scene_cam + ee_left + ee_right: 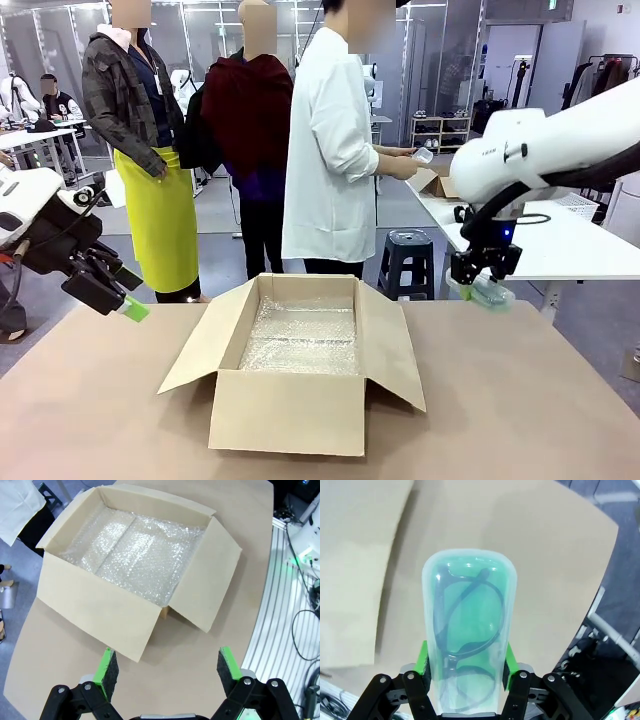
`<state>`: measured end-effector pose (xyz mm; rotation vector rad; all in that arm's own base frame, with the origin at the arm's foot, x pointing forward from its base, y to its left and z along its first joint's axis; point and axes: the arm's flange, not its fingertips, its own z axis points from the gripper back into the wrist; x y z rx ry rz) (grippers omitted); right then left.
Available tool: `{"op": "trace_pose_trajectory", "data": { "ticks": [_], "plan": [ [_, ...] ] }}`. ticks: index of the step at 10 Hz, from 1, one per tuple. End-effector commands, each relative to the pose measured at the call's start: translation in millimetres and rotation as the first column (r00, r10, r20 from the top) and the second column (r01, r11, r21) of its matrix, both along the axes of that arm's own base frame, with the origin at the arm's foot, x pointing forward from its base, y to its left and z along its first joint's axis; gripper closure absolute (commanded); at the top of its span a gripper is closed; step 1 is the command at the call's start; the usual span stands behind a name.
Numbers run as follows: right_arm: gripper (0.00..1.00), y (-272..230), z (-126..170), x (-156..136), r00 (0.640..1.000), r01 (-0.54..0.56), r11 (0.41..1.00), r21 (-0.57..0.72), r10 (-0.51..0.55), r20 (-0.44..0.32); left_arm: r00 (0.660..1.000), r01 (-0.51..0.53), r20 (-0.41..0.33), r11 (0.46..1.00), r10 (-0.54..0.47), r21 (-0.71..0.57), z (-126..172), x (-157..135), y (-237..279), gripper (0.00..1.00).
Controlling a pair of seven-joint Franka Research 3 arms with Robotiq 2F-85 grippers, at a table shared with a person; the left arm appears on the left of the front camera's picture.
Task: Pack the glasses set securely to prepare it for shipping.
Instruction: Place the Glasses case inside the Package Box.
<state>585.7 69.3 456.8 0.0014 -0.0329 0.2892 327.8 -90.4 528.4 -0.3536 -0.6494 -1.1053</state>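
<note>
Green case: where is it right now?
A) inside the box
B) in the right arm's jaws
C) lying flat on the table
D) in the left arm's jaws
B: the green case is pinched between the right arm's jaws. The left jaws are open with nothing between them, and the box holds just bubble wrap.

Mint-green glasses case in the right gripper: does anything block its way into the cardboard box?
Nothing visible. The pale mint-green translucent glasses case hangs beside the open brown cardboard box, flaps folded outward, only bubble wrap inside.
</note>
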Motion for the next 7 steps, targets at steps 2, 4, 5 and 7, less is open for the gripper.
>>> {"op": "trace_pose_trajectory", "data": {
  "ticks": [2, 4, 5, 7],
  "plan": [
    [0.75, 34.8, 22.6, -10.7, 0.932, -0.361, 0.932, -0.018, 0.361, 0.030, 1.000, 0.026, 0.001, 1.000, -0.026, -0.007, 0.4, 0.2, 3.2, 0.00],
    [0.75, 112.9, 46.3, -15.1, 0.682, -0.730, 0.682, -0.044, 0.731, 0.022, 1.000, 0.026, 0.001, 1.000, -0.026, -0.007, 0.4, 0.2, 3.2, 0.00],
    [0.75, 157.5, 50.7, -14.3, 0.608, -0.792, 0.609, -0.046, 0.793, 0.024, 1.000, 0.026, 0.001, 1.000, -0.026, -0.007, 0.4, 0.2, 3.2, 0.00],
    [0.75, 231.3, 39.0, -3.8, 0.539, -0.841, 0.539, -0.052, 0.842, 0.019, 1.000, 0.026, 0.001, 1.000, -0.026, -0.007, 0.4, 0.2, 3.2, 0.00]
  ]
}}
